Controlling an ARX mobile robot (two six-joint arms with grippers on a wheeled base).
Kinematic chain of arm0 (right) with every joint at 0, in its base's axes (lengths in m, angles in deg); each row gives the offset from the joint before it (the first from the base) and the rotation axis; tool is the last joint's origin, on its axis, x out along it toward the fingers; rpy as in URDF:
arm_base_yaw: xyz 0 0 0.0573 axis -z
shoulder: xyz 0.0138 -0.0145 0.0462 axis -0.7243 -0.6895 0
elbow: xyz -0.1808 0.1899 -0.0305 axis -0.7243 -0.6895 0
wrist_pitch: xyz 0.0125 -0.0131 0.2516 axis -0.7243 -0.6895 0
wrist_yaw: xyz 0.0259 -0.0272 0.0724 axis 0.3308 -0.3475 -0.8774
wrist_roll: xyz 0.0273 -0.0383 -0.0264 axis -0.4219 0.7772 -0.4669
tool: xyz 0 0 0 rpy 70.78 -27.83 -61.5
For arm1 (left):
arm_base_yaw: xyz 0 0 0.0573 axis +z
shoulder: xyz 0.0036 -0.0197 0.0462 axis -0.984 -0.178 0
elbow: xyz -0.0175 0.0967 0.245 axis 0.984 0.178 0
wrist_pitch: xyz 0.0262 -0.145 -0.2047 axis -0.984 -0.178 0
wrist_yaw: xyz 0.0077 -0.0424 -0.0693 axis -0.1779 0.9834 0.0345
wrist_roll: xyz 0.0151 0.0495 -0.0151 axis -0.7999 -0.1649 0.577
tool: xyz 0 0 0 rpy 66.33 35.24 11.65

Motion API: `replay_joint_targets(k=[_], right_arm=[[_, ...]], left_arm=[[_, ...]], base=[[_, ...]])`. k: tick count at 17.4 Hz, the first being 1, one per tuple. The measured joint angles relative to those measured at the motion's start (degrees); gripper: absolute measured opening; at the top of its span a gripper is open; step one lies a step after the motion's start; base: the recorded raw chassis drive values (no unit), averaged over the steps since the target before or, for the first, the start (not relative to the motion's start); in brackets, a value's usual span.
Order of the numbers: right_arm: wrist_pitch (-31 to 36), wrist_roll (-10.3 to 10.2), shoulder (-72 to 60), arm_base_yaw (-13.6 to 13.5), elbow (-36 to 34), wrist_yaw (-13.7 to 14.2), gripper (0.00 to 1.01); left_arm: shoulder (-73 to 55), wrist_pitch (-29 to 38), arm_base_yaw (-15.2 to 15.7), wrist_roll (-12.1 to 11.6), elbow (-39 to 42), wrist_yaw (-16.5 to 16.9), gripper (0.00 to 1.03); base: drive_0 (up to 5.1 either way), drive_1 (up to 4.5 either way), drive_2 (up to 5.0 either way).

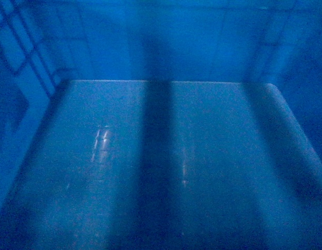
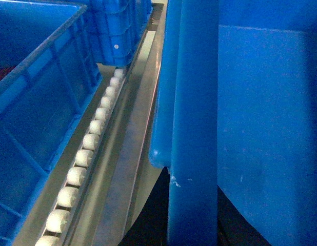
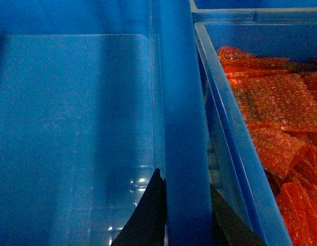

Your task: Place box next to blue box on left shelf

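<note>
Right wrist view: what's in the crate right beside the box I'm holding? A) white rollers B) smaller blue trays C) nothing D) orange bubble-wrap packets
D: the neighbouring crate to the right of the box is filled with orange bubble-wrap packets.

Left gripper [image 2: 192, 215]: two black fingers [image 2: 148, 225], matte, tapered.
Right gripper [image 3: 186, 215]: black wedge fingers [image 3: 145, 218], pointed tips. No markings discernible.

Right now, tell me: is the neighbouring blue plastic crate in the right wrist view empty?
No, the neighbouring blue plastic crate holds orange bubble-wrap packets piled inside.
</note>
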Motion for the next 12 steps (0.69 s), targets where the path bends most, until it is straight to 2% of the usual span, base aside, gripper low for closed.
replay_joint_targets(k=[12], right_arm=[[0.00,0.00,0.00,0.02,0.02,0.00,0.10]], left_arm=[[0.00,-0.02,0.00,-0.02,0.00,0.00,0.08]], base=[[0.0,0.00,0.0]])
